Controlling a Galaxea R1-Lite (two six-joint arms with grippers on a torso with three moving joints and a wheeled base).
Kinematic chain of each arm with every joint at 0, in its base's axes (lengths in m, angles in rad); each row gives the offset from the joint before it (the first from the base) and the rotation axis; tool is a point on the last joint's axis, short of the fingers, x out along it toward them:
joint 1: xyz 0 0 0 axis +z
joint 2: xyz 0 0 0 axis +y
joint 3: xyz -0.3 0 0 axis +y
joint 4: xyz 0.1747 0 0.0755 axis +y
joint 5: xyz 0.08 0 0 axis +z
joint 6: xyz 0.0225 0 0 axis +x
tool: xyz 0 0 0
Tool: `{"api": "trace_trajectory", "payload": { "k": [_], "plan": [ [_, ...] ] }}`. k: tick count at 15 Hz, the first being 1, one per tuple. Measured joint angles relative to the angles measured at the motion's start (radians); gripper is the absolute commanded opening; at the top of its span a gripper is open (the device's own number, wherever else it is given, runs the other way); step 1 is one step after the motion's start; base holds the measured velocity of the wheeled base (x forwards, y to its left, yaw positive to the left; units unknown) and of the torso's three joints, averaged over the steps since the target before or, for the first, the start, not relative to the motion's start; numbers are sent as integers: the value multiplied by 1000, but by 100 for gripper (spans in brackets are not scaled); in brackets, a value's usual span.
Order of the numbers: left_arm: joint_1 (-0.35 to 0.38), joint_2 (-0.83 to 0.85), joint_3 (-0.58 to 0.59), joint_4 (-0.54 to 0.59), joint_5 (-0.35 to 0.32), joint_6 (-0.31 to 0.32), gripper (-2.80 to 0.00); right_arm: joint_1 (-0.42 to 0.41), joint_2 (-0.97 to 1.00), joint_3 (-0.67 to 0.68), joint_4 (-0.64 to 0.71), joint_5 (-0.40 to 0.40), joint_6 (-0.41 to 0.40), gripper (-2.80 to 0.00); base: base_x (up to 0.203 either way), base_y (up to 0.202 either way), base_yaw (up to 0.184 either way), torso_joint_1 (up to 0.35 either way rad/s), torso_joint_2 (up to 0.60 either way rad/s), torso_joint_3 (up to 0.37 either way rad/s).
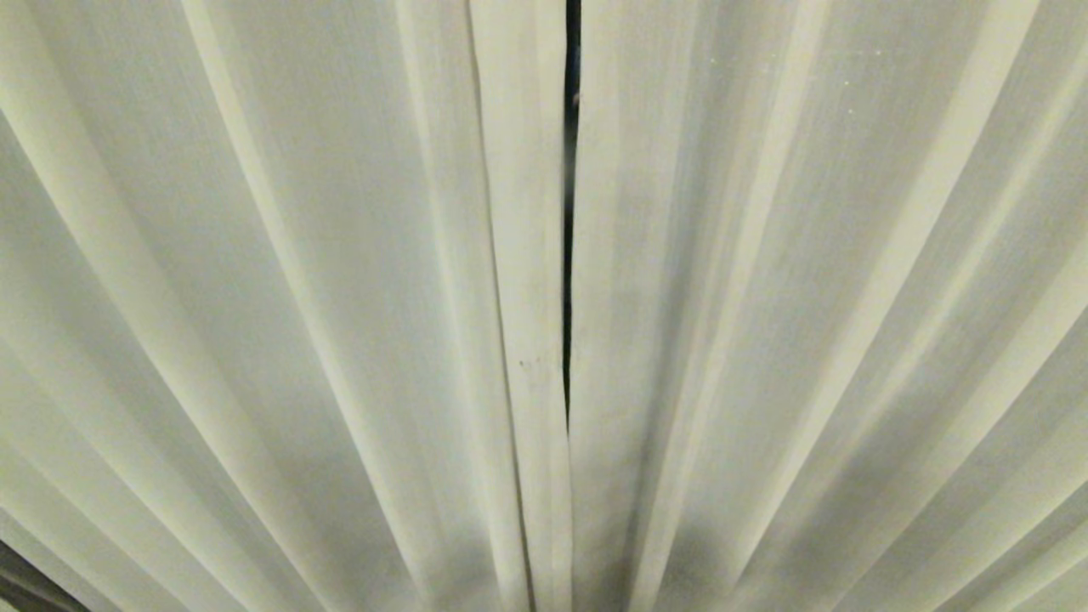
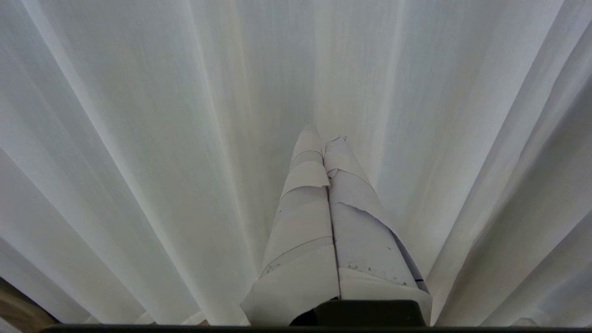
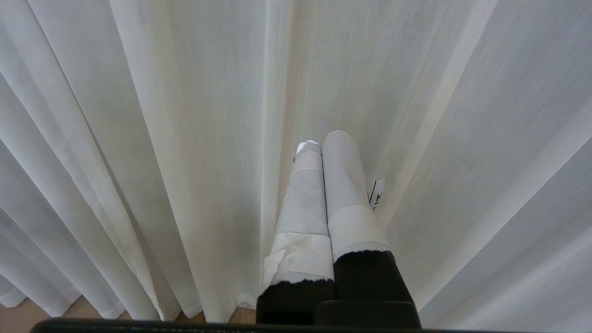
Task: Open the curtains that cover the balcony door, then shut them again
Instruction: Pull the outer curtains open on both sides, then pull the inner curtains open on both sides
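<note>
Drawn curtains point(image 1: 340, 297) fill view, left pincer point(image 2: 323, 138) closed empty, right pincer point(image 3: 319, 143) likewise.

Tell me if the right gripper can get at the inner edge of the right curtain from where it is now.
Probably yes. The right gripper, shut and holding nothing, points at bare curtain folds with nothing between. The head view shows the two panels meeting at a thin dark gap, unobstructed, though neither arm shows there.

The wooden floor point(image 3: 27, 317) shows in a small strip, and the curtains' point(image 3: 138, 185) hems reach down to it.
</note>
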Motion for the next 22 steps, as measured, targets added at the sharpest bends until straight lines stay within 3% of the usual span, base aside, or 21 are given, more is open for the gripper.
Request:
{"api": "trace_trajectory", "payload": {
  "k": [8,12,16,19,20,22],
  "plan": [
    [0,3,0,0,1,11,-280,0,0,0,0,0,0,-280,0,0,0,0,0,0],
    [-20,127,-20,-67,-17,12,-280,0,0,0,0,0,0,-280,0,0,0,0,0,0],
    [-193,367,-123,-207,-68,15,-280,0,0,0,0,0,0,-280,0,0,0,0,0,0],
    [-292,558,-246,-304,-172,17,-280,0,0,0,0,0,0,-280,0,0,0,0,0,0],
    [-311,613,-283,-323,-209,23,0,0,0,0,0,0,0,-280,0,0,0,0,0,0],
    [-335,729,-365,-354,-264,51,0,0,0,0,0,0,0,-280,0,0,0,0,0,0]
  ]
}}
